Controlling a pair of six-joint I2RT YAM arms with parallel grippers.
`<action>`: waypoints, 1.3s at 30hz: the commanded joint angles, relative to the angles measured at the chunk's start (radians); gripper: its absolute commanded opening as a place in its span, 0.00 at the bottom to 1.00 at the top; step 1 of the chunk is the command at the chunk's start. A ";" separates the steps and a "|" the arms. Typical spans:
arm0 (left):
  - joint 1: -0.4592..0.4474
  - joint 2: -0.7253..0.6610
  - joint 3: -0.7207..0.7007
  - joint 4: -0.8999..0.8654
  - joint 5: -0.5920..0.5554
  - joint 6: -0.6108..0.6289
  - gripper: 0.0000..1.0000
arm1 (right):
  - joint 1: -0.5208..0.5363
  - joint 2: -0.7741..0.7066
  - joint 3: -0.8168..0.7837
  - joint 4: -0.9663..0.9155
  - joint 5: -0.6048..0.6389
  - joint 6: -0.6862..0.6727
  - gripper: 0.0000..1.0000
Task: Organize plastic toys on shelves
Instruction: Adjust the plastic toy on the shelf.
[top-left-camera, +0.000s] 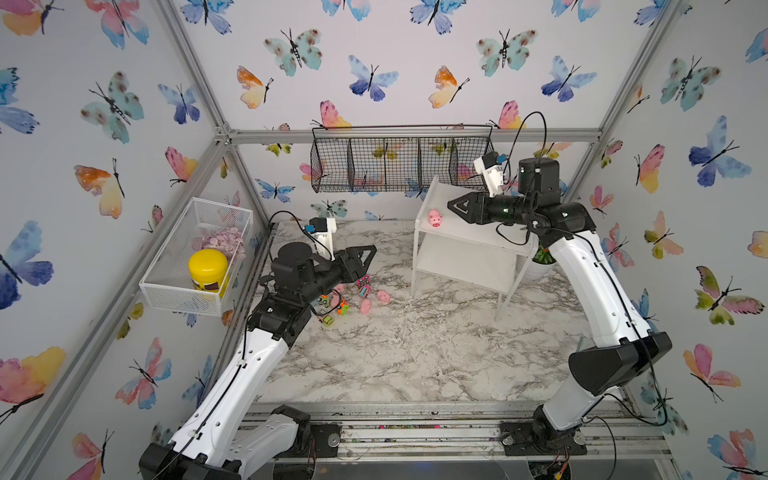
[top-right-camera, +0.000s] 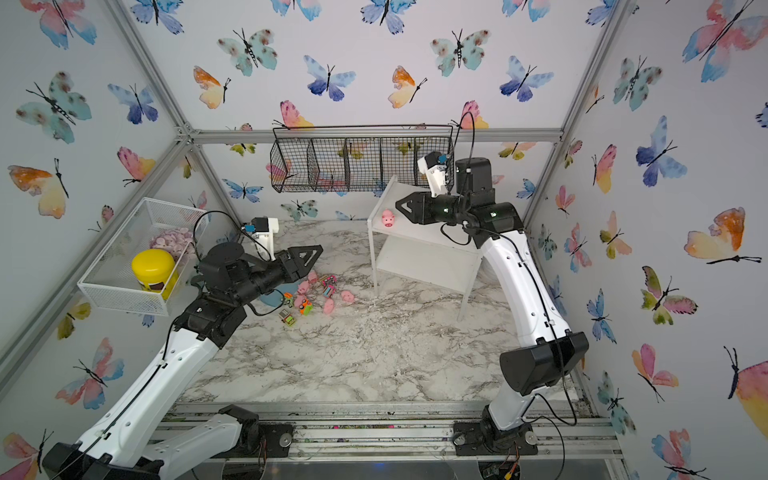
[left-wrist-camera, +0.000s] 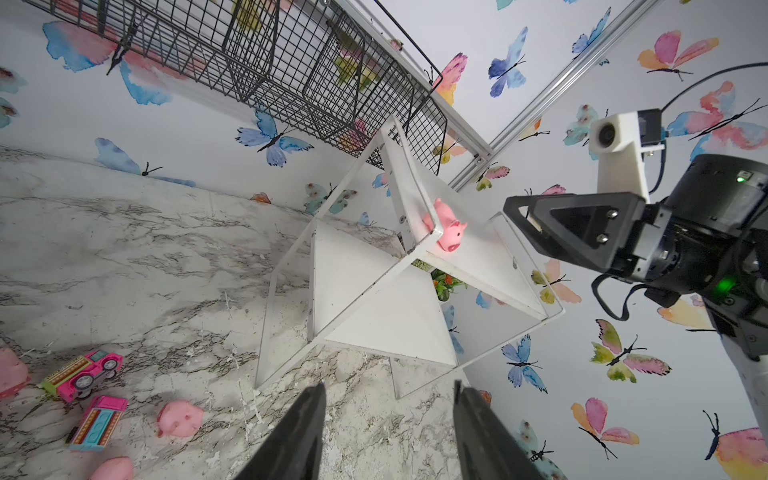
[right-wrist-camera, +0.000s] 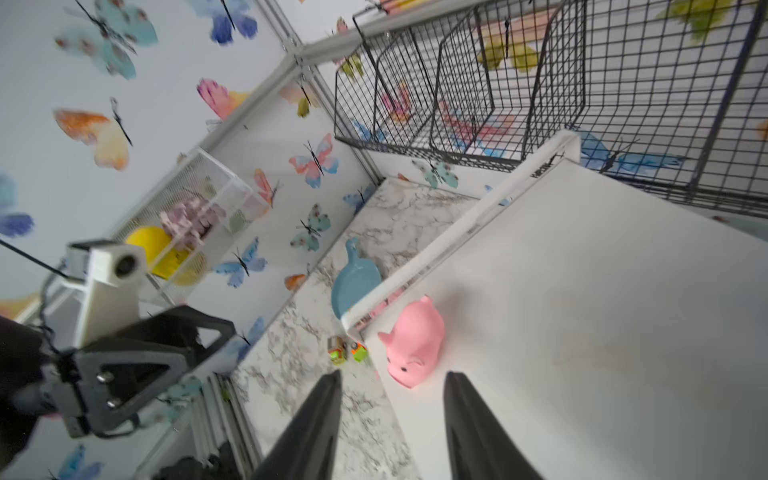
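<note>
A white basket (top-left-camera: 178, 291) hangs on the side wall at 9 o'clock. A yellow jar (top-left-camera: 208, 268) and some pink discs (top-left-camera: 224, 241) sit in it.

Next is my left claw (top-left-camera: 368, 254). It hangs high over the table (top-left-camera: 415, 353) and points to 2 o'clock. Its two fingers (left-wrist-camera: 307, 419) stand well apart. There is nothing between them.

A heap of toys lies right by that claw, near 9 o'clock of the table. Pink pigs (top-left-camera: 383, 296) lie on the marble at the 3 o'clock side of the heap. Little trucks (top-left-camera: 363, 283) are mixed in with them. Two pink ones are at 12 o'clock of the heap. An orange truck (top-left-camera: 343, 307) is near the middle, and a yellow truck (top-left-camera: 328, 321) is at 6 o'clock. A blue dish (top-right-camera: 274, 297) peeks out from under my left arm.

The shelf (top-left-camera: 457, 235) stands at 1 o'clock of the table, near the back wall. One pig (top-left-camera: 434, 217) sits on its top board, close to the 9 o'clock end.

My right claw (top-left-camera: 457, 206) hangs over the top board at 3 o'clock of that pig. It is near the pig but does not touch it. In the right wrist view its fingers (right-wrist-camera: 316, 424) are partly open. They hold nothing, and the pig sits just past the tips.

A black basket (top-left-camera: 399, 166) hangs on the back wall at 12 o'clock, above the shelf. A green plant (top-left-camera: 542, 257) pokes out behind the shelf at 3 o'clock.
</note>
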 joint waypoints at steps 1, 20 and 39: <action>0.005 -0.022 0.014 -0.013 0.010 0.016 0.55 | -0.003 0.026 0.054 -0.090 0.056 -0.036 0.34; 0.006 -0.014 0.014 -0.011 0.008 0.011 0.55 | 0.023 0.103 0.063 -0.107 0.035 -0.022 0.08; 0.006 -0.021 0.011 -0.010 0.007 0.010 0.55 | 0.073 0.084 0.005 -0.095 0.034 0.000 0.06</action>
